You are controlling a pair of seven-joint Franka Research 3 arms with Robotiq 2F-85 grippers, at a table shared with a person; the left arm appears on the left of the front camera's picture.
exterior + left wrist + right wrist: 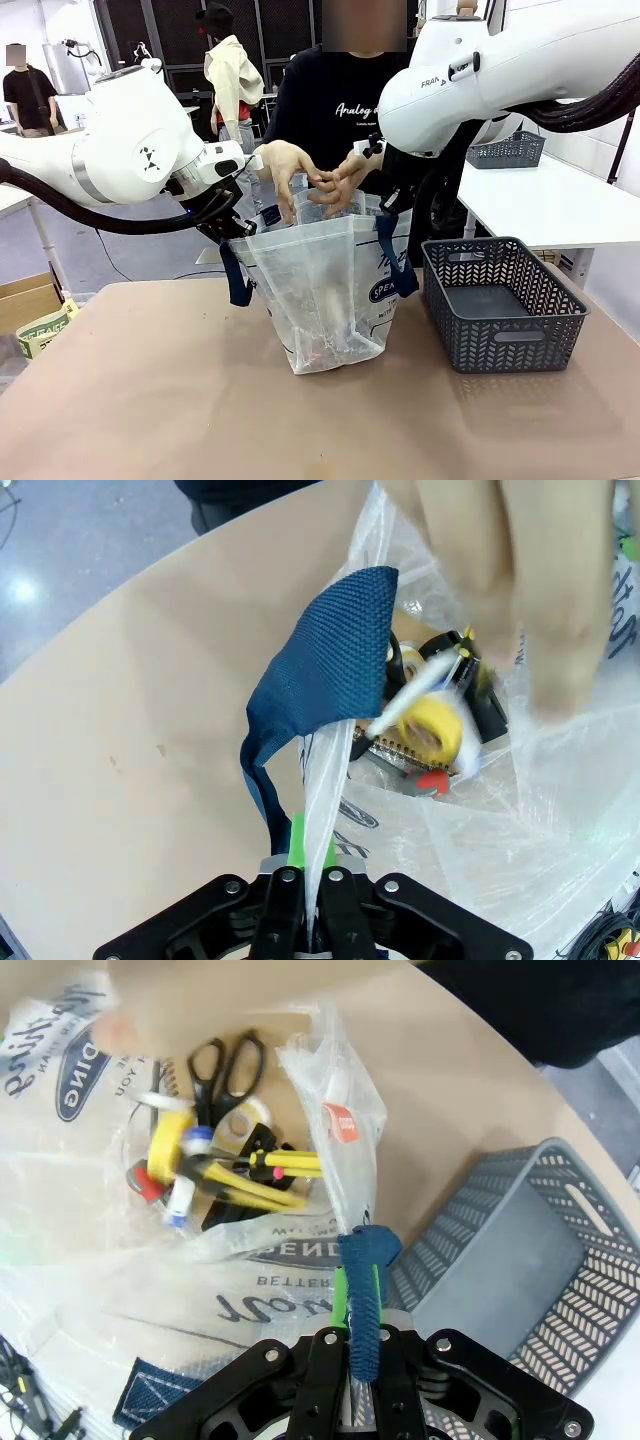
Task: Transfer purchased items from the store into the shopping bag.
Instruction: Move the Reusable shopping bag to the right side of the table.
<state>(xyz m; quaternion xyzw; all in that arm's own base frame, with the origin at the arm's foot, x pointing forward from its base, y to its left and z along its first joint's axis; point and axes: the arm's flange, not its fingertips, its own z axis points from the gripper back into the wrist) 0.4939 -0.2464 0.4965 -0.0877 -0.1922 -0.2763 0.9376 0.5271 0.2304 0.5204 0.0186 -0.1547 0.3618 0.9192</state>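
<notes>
The shopping bag (320, 290), clear crinkly plastic with navy straps, stands open at the table's middle. My left gripper (228, 220) is shut on its left rim, and the left wrist view shows that gripper (310, 885) pinching the clear film beside a navy strap (330, 650). My right gripper (390, 203) is shut on the right rim; the right wrist view shows it (358, 1345) clamped on film and strap together. Purchased items lie inside: black scissors (225, 1065), a yellow tape roll (435, 725), yellow-handled tools (270, 1175). The person's hands (310, 185) hover over the bag's mouth. The store, a grey lattice basket (500, 300), stands right of the bag.
The basket's floor (510, 1270) looks bare. A second grey basket (508, 150) sits on a white table at the far right. Cardboard boxes (30, 310) stand left of the table. Bare tabletop (150, 400) stretches in front of the bag.
</notes>
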